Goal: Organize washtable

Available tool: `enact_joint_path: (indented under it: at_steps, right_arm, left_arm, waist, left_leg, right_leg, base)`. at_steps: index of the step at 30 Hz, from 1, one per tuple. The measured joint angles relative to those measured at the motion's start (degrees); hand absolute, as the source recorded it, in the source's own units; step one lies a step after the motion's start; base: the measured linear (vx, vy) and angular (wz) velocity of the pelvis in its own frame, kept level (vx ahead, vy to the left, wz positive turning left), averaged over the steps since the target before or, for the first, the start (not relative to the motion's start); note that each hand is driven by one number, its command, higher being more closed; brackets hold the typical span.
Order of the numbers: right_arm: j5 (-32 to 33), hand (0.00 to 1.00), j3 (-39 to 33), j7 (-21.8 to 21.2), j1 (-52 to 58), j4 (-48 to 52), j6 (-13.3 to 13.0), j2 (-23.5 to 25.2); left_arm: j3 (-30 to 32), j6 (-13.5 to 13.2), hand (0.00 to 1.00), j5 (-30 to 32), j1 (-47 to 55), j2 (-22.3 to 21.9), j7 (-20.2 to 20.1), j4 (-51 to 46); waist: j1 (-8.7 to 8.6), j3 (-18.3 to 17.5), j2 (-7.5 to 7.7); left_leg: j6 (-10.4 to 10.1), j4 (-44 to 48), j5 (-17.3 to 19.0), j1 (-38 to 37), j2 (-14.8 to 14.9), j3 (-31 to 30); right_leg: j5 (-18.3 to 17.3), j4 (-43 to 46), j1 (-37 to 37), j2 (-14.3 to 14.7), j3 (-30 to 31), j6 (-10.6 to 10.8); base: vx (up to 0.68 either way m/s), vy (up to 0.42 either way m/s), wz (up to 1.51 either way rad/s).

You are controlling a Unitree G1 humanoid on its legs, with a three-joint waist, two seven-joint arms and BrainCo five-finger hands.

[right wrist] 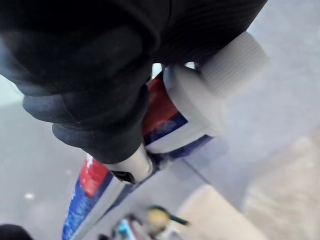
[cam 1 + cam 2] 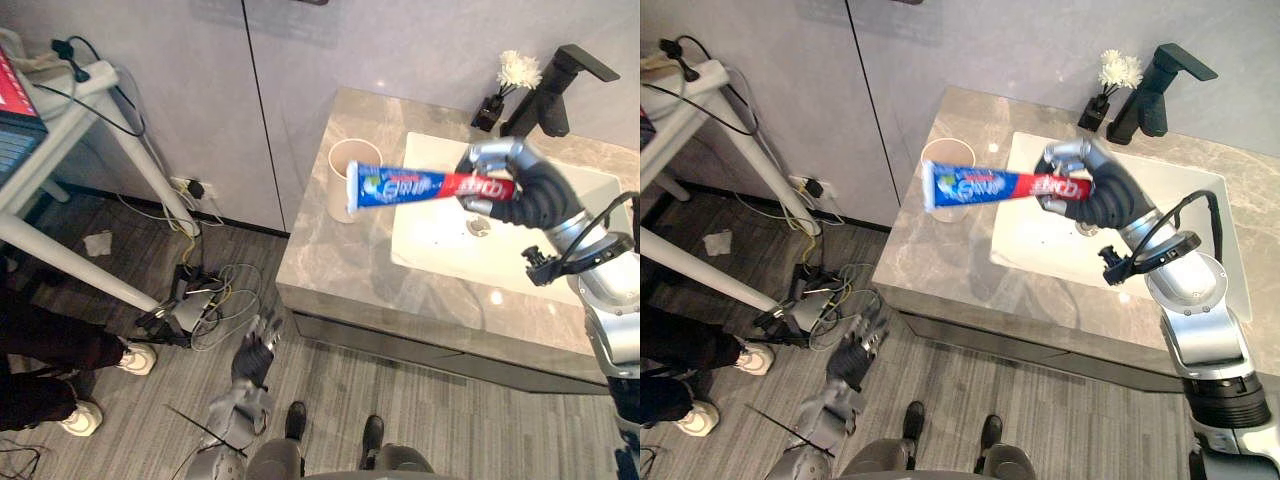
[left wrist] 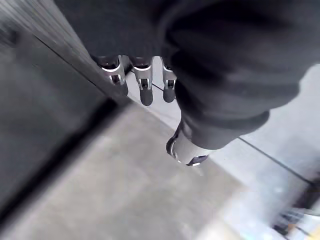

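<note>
While its fingers [image 2: 492, 152] are clamping the cap end of the toothpaste tube [image 2: 420, 186], the right hand [image 2: 525, 190] is holding it over the sink [image 2: 440, 240], tail pointing at nine o'clock toward the cup [image 2: 343, 170] on the counter [image 2: 330, 270], probably for slotting in; the left hand [image 2: 255, 355] is hanging slack-fingered.

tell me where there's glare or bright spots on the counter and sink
Left eye view: small bright spots on the counter, one near its front edge, one at the back left; the sink has a washed-out glare patch in its left part, around the drain. Right wrist view: no hot spot on the toothpaste in the right hand.
</note>
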State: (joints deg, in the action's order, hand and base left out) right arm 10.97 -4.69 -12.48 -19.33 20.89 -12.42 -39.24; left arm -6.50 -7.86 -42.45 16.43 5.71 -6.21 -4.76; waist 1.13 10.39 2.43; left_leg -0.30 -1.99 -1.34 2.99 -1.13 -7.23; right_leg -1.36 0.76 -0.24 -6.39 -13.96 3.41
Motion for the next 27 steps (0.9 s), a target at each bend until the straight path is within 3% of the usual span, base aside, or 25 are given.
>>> enact_joint_path:
  at_steps: [4,7,12,15,21,27]
  right_arm:
    - [2.59,1.00,1.56,0.32,-1.04,4.81,-0.73,8.15]
    - [4.46,1.00,4.12,0.32,-0.78,5.54,-0.75,13.40]
    - [6.65,1.00,5.87,0.20,4.10,5.77,-0.27,20.52]
    - [6.52,1.00,6.63,0.63,8.15,5.97,0.50,25.56]
    - [4.44,1.00,8.16,3.19,12.34,5.97,1.25,30.26]
    - [3.18,1.00,10.07,3.73,14.64,5.96,1.73,31.55]
  left_arm:
    - [0.17,-1.66,0.00,-7.14,-0.94,-0.31,0.00,-11.85]
    - [0.00,-2.68,0.00,-9.20,-3.14,-1.24,0.33,-14.39]
    - [-0.77,-2.90,0.00,-8.82,-5.68,-1.42,1.62,-17.76]
    - [-0.89,-3.87,0.00,-3.49,-8.47,-1.89,3.96,-18.23]
    - [-3.09,-3.89,0.00,0.51,-11.05,-2.10,5.95,-19.89]
    - [-3.68,-3.94,0.00,2.35,-12.92,-2.03,6.65,-19.97]
  waist:
    - [0.13,-1.15,-0.92]
    - [-0.04,-2.68,-1.35]
    - [-0.05,-4.16,-1.55]
    - [-0.26,-4.33,-1.72]
    - [-0.33,-5.86,-1.74]
    - [-0.41,-6.97,-1.72]
  left_leg:
    - [0.00,-0.02,0.00,-0.83,-0.02,-0.19]
    - [-0.12,-0.03,-0.11,-0.91,-0.01,-0.30]
    - [-0.27,-0.17,-0.20,-1.60,0.14,-0.48]
    - [-0.22,-0.75,-0.78,-2.11,0.12,-0.42]
    - [-0.27,-2.51,-1.68,-2.91,0.22,0.16]
    - [-0.19,-3.15,-1.73,-3.71,0.24,0.88]
  right_leg:
    - [0.00,-0.47,1.03,0.03,-0.16,0.00]
    - [0.00,-0.86,1.36,0.09,-0.22,0.01]
    - [-0.01,-1.04,2.15,0.23,-0.33,0.01]
    - [0.00,-1.04,2.31,0.19,-0.29,0.01]
    - [0.17,-1.10,2.02,0.17,-0.02,0.23]
    - [0.36,-1.55,2.50,0.15,0.40,0.46]
  base:
    - [-0.04,0.001,0.03]
    - [-0.03,-0.003,0.01]
    - [-0.03,-0.003,0.01]
    - [-0.05,0.008,-0.01]
    - [-0.04,0.005,-0.05]
    - [-0.02,-0.001,-0.06]
